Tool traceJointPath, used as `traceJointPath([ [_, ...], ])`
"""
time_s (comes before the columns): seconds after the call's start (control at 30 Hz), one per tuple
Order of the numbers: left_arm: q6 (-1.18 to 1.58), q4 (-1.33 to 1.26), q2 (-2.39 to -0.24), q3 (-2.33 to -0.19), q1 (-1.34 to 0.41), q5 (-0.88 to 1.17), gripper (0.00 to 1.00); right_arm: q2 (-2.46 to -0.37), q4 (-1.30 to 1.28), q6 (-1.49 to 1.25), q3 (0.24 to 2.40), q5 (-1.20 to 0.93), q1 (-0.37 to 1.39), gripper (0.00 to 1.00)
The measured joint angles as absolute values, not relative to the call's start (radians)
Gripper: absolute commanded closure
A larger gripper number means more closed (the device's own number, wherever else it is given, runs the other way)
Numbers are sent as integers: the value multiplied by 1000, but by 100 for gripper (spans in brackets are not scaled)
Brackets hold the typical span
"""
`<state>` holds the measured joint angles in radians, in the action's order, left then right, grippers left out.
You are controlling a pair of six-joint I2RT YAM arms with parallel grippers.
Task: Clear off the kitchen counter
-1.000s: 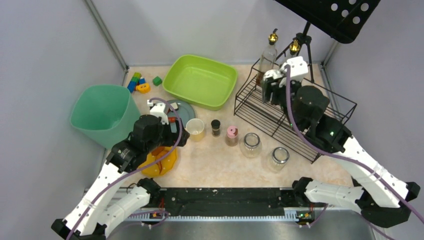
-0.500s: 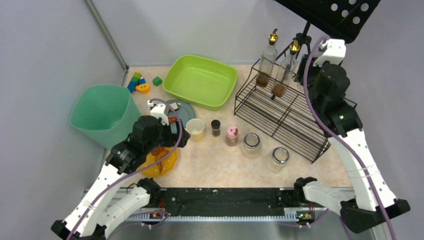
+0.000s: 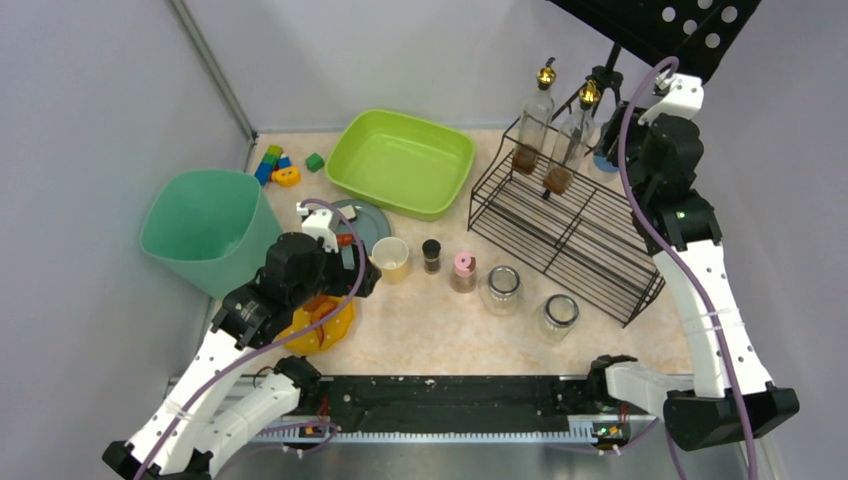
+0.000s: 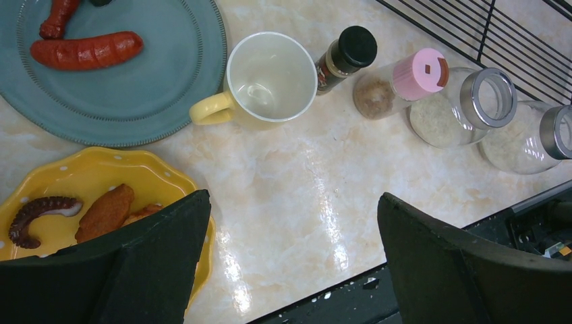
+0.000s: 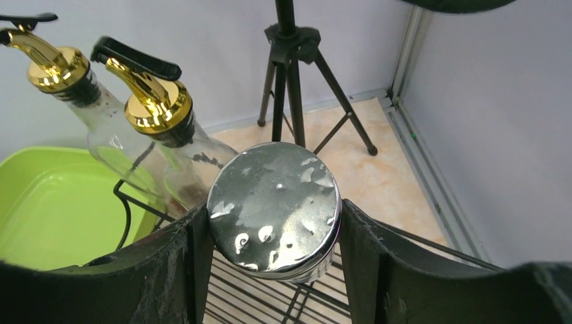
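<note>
Counter first: the kitchen counter, the mottled beige slab lying ahead of both arm bases, carries plenty you could knock over. A yellow mug, two small shakers and two glass jars stand in a tight row near its middle, so one careless sweep could topple several at once. Your left jaws hang wide open and empty above bare counter between that row and the yellow plate of food. If you drop them without aiming, they may clip the plate's rim or the mug.

At the far right, your right jaws are closed on a metal-lidded jar, raised over the wire rack. The two pourer bottles stand just beside it, so a swing to the left could tip them. The lid looks slick, and the jar might slip or bounce if you release it high above the wires.
</note>
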<state>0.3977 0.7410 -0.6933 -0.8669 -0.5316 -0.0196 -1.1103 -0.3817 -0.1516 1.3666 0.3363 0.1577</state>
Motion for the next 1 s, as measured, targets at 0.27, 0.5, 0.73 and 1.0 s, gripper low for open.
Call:
traceJointPath([
  [0.27, 397, 741, -692, -867, -532, -20, 2, -1116, -336, -170, 1311, 327, 156, 86],
  [0.5, 397, 741, -690, -865, -532, -20, 2, -1135, -315, -187, 1243, 323, 132, 88],
  [0.73, 397, 741, -690, -865, -532, -20, 2, -1149, -305, -205, 1206, 307, 112, 93],
  [1.0, 397, 741, -690, -865, -532, -20, 1, -1157, -287, -220, 1177, 280, 93, 100],
])
